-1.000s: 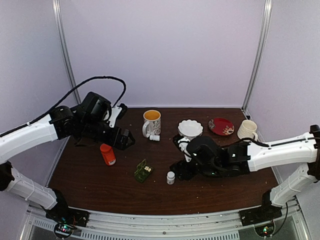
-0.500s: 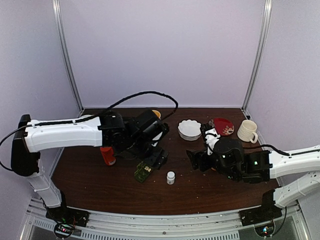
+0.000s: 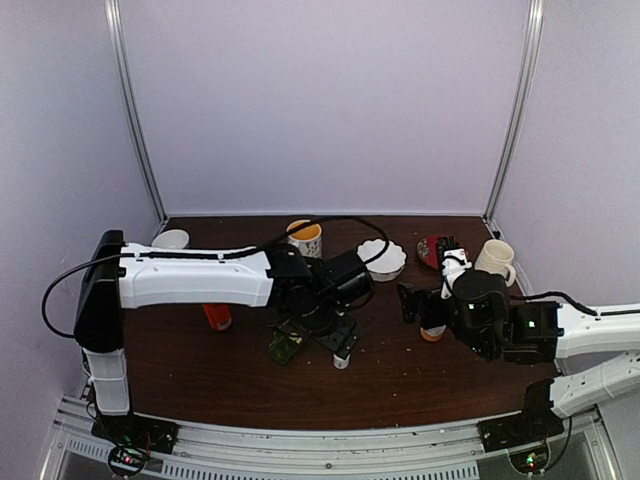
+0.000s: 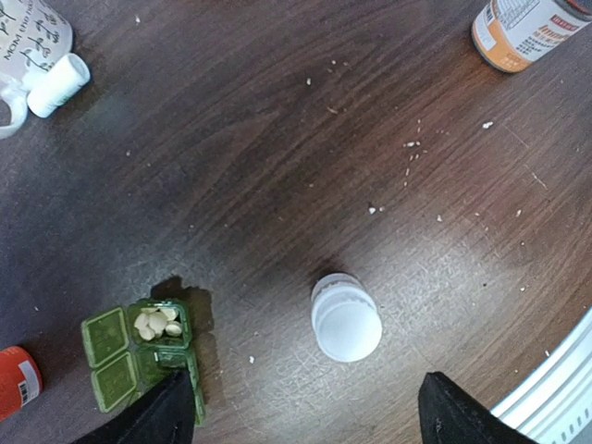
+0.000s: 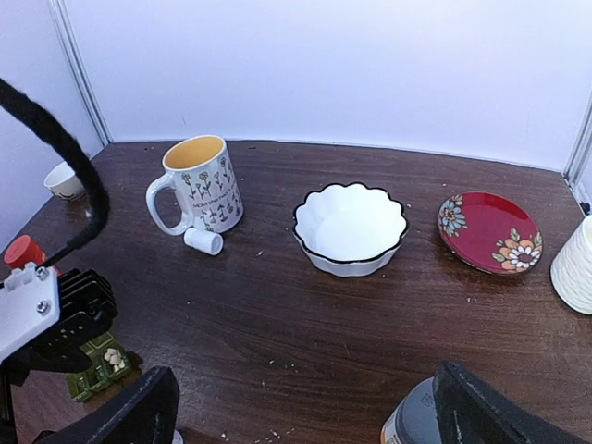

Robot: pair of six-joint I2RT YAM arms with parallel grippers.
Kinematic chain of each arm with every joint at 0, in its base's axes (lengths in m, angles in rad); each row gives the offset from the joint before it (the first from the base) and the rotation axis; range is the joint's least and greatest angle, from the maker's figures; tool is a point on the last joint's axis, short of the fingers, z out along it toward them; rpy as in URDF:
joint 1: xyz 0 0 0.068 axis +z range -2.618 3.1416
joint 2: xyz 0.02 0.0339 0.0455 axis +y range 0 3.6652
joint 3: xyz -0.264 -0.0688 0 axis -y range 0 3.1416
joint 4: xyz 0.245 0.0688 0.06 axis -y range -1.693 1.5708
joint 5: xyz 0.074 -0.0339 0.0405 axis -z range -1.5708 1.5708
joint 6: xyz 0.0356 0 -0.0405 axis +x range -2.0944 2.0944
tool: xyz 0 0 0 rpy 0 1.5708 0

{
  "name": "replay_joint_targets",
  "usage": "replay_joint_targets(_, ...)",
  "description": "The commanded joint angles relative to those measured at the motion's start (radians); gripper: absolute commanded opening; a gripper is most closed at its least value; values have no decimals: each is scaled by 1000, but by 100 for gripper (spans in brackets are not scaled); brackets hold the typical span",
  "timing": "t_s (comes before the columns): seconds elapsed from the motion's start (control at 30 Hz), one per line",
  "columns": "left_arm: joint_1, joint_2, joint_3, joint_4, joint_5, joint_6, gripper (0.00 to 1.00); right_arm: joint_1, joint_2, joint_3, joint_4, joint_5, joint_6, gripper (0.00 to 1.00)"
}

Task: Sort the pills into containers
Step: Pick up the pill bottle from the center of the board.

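Note:
The dark green pill box [image 4: 118, 359] lies with its lid open, and white pills [image 4: 157, 322] fill one compartment. In the top view the pill box [image 3: 285, 346] sits at the table's middle, with my left gripper [image 3: 338, 338] hanging just to its right. In the left wrist view my left gripper [image 4: 310, 421] is open and straddles an upright tiny white bottle [image 4: 347, 317] from above without touching it. Its left fingertip [image 4: 166, 416] overlaps the box's edge. My right gripper [image 5: 310, 416] is open and empty. It is over a labelled orange bottle at the right [image 3: 420, 300].
An orange bottle with a label [image 3: 432, 333] stands under my right gripper. A flowered mug [image 5: 199, 185] has a tiny white bottle [image 5: 203, 241] lying beside it. Also present: a white bowl [image 5: 351, 227], red plate [image 5: 490, 231], cream mug [image 3: 495, 258], small cup [image 3: 172, 238] and red-capped orange bottle [image 3: 215, 315].
My left arm has swung from the back left across to the table's middle, over the pill box and white bottle. My right arm has drawn back to the right and opened wider.

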Motion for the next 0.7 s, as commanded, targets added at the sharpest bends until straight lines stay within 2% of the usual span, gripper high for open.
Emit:
replay_joint_targets(0.0, 2, 34, 50, -17, 40, -23, 81, -8, -31, -13, -26, 48, 10, 100)
replay_joint_targets(0.1, 3, 58, 70, -41, 49, -34, 74, -11, -55, -23, -23, 61, 12, 100)
replay_joint_targets(0.2, 2, 87, 95, -79, 39, -42, 71, -13, -78, -38, -18, 73, 22, 100)
replay_joint_targets(0.47, 1, 136, 118, -82, 57, -43, 71, -17, -109, -63, -13, 62, 32, 100)
replay_joint_targets(0.67, 1, 157, 136, -81, 63, -36, 60, -17, -122, -68, -12, 58, 21, 100)
